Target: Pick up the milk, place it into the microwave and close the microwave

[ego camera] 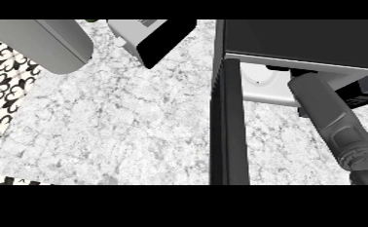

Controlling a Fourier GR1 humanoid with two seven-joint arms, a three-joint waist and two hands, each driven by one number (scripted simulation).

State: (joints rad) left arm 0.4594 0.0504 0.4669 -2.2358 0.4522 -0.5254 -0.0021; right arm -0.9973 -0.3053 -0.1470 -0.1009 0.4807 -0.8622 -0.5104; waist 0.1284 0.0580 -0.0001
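The milk cannot be picked out for certain. There is a pale angular appliance with one dark face (133,33) at 12 o'clock on the white-and-grey marbled tabletop (129,123). It stands apart from the black box-shaped microwave (302,38) at 2 o'clock. A white patch with a ring mark (259,77) inside the lit cavity could be the carton or a turntable; I cannot tell which.

The microwave's dark door (230,123) stands wide open, edge-on, running toward 6 o'clock. The grey right forearm (327,114) slants from the cavity mouth to 4 o'clock. Only a black sliver of what I take to be the right hand (358,176) shows at the edge, so I cannot tell whether it is spread or closed, or holds anything. A grey rounded object (50,43) lies at 10 o'clock; the left arm is out of sight.

A milk carton is probably moderately heavy, with liquid that shifts and thin, smooth walls that give under squeezing. It is best taken across two flat sides at mid-height and kept upright.
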